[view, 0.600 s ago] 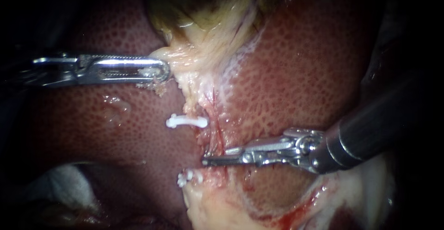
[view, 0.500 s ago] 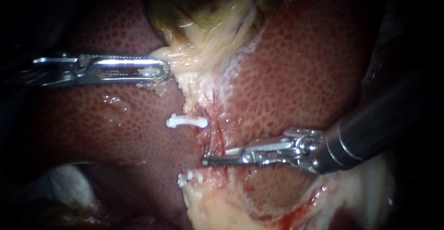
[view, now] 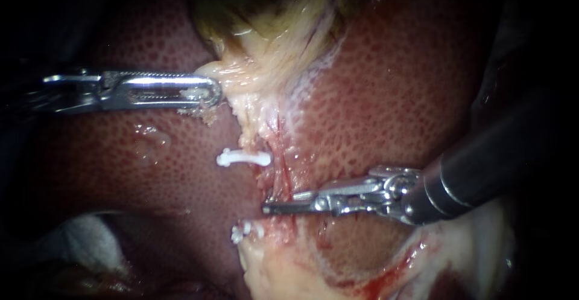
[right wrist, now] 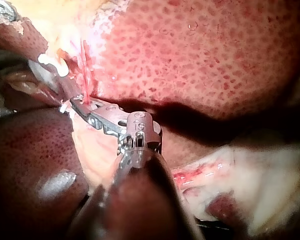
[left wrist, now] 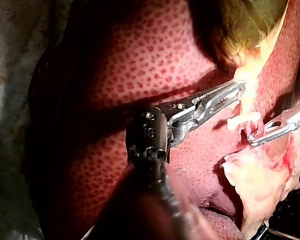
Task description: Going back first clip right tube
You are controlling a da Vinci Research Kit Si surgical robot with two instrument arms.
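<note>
In the endoscope view the left instrument (view: 207,92), reaching to about 10 o'clock, has its jaws clamped on the pale lower edge of the gallbladder (view: 271,28). The right instrument (view: 271,207) comes in from 4 o'clock with its tip at a reddish tube (view: 282,176). An upper clip (view: 243,158) lies at the tube's 9 o'clock and a lower clip (view: 244,232) toward 7. The left wrist view shows the left jaws' tips at the tissue. The right wrist view shows the right tip lying against the tube over the liver (right wrist: 200,55). I cannot tell whether that tip is parted or closed.
</note>
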